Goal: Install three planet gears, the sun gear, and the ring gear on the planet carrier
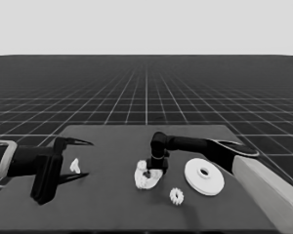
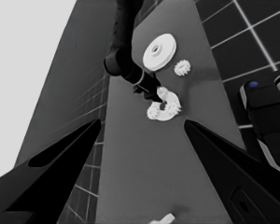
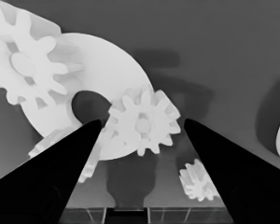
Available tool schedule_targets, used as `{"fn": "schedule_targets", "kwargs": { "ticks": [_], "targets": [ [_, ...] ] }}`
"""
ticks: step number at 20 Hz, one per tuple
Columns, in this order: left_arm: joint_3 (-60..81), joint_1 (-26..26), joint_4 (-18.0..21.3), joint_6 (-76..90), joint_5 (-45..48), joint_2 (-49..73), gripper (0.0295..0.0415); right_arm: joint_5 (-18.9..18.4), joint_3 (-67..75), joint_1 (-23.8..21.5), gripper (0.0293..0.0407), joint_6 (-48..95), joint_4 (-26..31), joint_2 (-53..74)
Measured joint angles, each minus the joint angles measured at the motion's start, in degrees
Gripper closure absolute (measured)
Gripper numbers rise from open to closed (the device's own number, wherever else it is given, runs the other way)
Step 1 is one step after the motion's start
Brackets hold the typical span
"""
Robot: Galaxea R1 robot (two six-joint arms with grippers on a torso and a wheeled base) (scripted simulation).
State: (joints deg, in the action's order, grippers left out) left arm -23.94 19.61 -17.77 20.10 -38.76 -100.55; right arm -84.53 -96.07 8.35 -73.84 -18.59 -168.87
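The table (image 1: pixel 112 204) is carrying everything, dark and flat. On its right side the larger disc (image 1: pixel 204 176) is lying by itself, untouched, well apart from the work. Near the middle the smaller disc (image 1: pixel 147 176) is lying flat, and gears are already sitting on it: the right wrist view is showing one gear (image 3: pixel 25 65) at its far rim, another gear (image 3: pixel 142 123) at the near rim just beside the centre hole, and a third partly hidden behind a finger. A loose gear (image 1: pixel 176 196) is lying on the table just in front of the disc, between it and the larger disc.

The right gripper (image 1: pixel 156 170) is hanging directly over the smaller disc, its fingers spread wide either side of the near gear and gripping nothing. So the gear-placing step appears to be in hand, with one gear just seated or being checked. The next move is likely calling for a lift clear of the disc and a reach to the loose gear, without nudging the seated ones.

The left gripper (image 1: pixel 73 158) is waiting over the table's left end, fingers wide apart, a thin white piece (image 1: pixel 75 165) lying beneath them, not held.
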Motion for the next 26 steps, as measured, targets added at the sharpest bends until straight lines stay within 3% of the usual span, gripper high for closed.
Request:
{"fn": "schedule_targets", "kwargs": {
  "ticks": [4,6,8,14,15,17,24,26],
  "targets": [
    [0.00,0.00,0.00,0.00,0.00,0.00,0.0326,0.00,0.00,0.00,0.0315,0.00,0.00,0.00],
    [0.00,0.00,0.00,0.00,0.00,0.00,0.0326,-2.44,4.72,-5.52,0.0315,-2.76,5.13,1.37],
    [0.00,0.00,0.00,0.00,0.00,0.00,0.0326,-2.98,5.61,-7.77,0.0315,-3.32,7.18,1.58],
    [0.00,0.00,0.00,0.00,0.00,0.00,0.0326,-3.20,5.85,-8.79,0.0315,-3.47,8.26,1.63],
    [0.00,0.00,0.00,0.00,0.00,0.00,0.0326,-4.39,21.97,-8.38,0.0315,-11.12,7.45,9.98],
    [0.00,0.00,0.00,0.00,0.00,0.00,0.0326,-5.36,34.50,-7.78,0.0315,-15.89,6.92,17.79],
    [0.00,0.00,0.00,0.00,0.00,0.00,0.0326,-5.74,39.98,-7.61,0.0315,-17.57,6.68,21.42],
    [0.00,0.00,0.00,0.00,0.00,0.00,0.0326,-5.06,36.31,1.95,0.0315,-14.64,-2.97,20.79]
  ]
}}
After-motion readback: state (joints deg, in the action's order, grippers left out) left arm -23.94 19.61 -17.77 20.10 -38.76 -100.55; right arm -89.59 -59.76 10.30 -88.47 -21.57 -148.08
